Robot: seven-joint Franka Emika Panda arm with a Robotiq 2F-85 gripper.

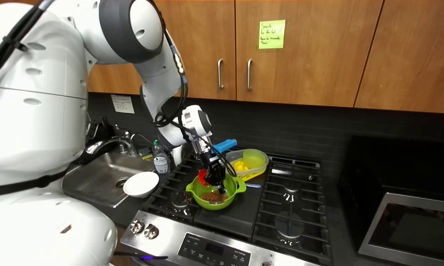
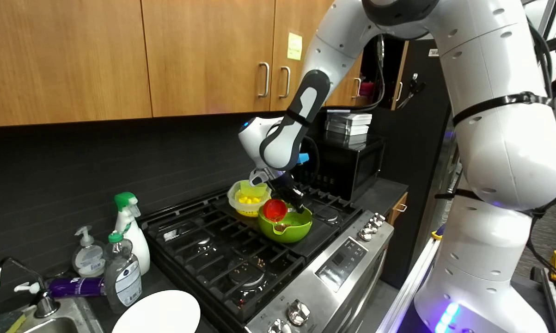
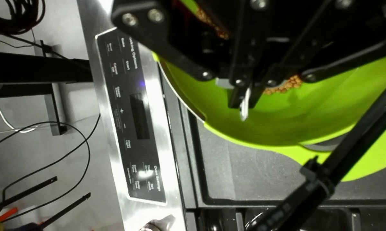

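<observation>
Reads “Cooking Options”, “Start” and “Oven Settings” on the panel [image 3: 133, 118], at nine o'clock in the wrist view. Pinches a red cup [image 2: 275, 211] in a narrowed pincer [image 3: 243, 101], apparently by a thin metal handle [image 3: 244, 111]. Holds it tipped at eleven o'clock of the lime-green bowl [image 2: 285, 236] of brown grains [image 1: 211, 196] in both exterior views.

A white dish [image 1: 141, 184] lies between the sink [image 1: 107, 173] and the stove [image 1: 292, 199]. A green-capped soap bottle [image 2: 124, 277] and a spray bottle [image 2: 140, 245] stand upright near the stove; a purple container [image 2: 76, 286] lies on its side beside them. At the stove's rear, a clear tub [image 1: 257, 171] holds yellow pieces [image 1: 240, 165]; their exact shape cannot be confirmed. A handwritten green note [image 1: 272, 34] is fixed to the cupboard [image 1: 310, 66]. White boxes [image 2: 348, 122] are stacked on the microwave [image 2: 345, 162].
</observation>
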